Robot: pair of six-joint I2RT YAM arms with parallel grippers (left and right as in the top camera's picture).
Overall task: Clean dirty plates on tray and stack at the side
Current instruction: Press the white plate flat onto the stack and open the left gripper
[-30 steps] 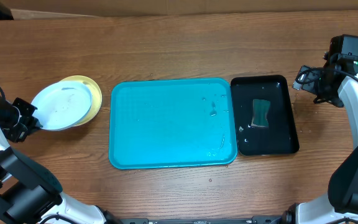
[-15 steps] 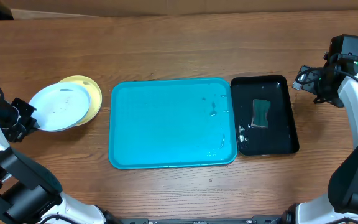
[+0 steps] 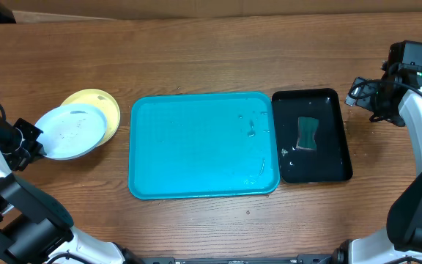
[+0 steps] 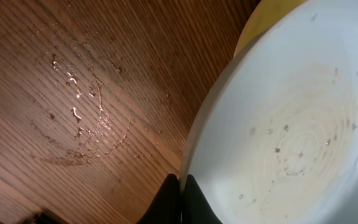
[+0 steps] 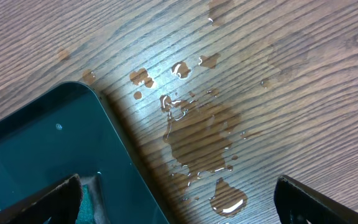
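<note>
A white plate (image 3: 67,132) with dark specks lies at the table's left, overlapping a pale yellow plate (image 3: 97,108) beneath it. My left gripper (image 3: 36,149) is shut on the white plate's left rim. In the left wrist view, the jaws (image 4: 181,190) pinch the rim of that plate (image 4: 291,124), and the yellow plate's edge (image 4: 261,17) peeks out behind. The turquoise tray (image 3: 204,145) is bare apart from water drops. My right gripper (image 3: 354,94) hangs open beside the black tray's far right corner; in the right wrist view the right gripper (image 5: 179,211) holds nothing.
A black tray (image 3: 328,165) right of the turquoise one holds a teal sponge (image 3: 308,133). Water puddles (image 5: 197,137) lie on the wood beside the black tray's corner (image 5: 42,149). A wet ring (image 4: 79,118) marks the table left of the plates.
The left gripper has drawn the white plate a little left and toward the front, uncovering more of the yellow plate. The right arm has not moved.
</note>
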